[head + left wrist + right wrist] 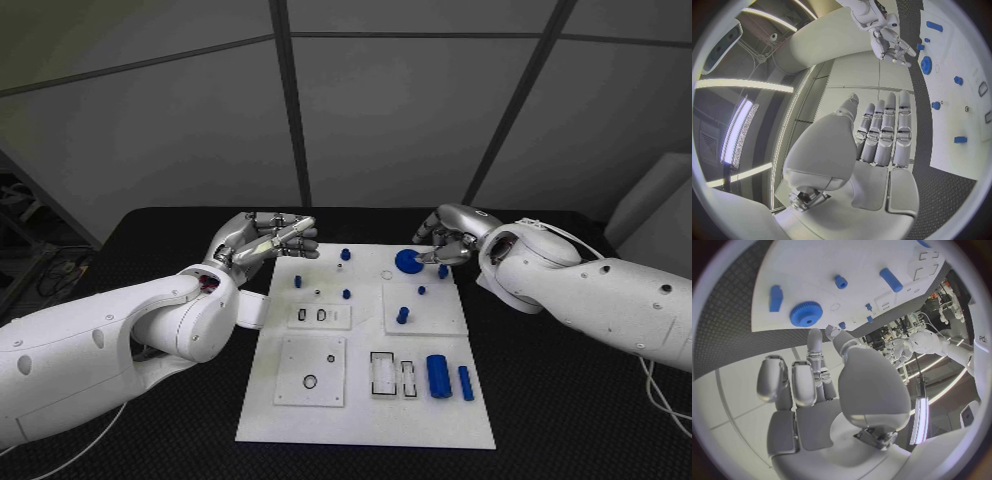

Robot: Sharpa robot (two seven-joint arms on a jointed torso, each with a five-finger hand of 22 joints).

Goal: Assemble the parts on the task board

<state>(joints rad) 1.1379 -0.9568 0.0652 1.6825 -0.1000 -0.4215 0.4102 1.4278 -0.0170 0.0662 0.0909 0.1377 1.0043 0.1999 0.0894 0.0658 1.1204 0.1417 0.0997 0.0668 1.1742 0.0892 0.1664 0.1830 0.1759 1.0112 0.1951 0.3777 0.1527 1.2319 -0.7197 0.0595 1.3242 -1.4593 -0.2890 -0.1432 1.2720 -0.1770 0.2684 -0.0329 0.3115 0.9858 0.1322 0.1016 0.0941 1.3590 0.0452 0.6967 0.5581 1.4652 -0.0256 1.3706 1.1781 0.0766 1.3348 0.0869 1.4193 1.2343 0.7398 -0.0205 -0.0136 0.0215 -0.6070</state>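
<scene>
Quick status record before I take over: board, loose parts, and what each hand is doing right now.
board: white task board flat on the black table
gear: blue gear at the board's far edge, not held
long parts: two blue pegs lying near the right edge
left hand: left hand raised off the board's far left corner, holding nothing
right hand: right hand beside the gear, fingers curled, contact unclear

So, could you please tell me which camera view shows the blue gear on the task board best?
The right wrist view: the blue gear is large there, its toothed rim clear, with nothing covering it. The head view shows it small beside the right hand. The left wrist view shows it small, near the circle's rim on the task board.
</scene>
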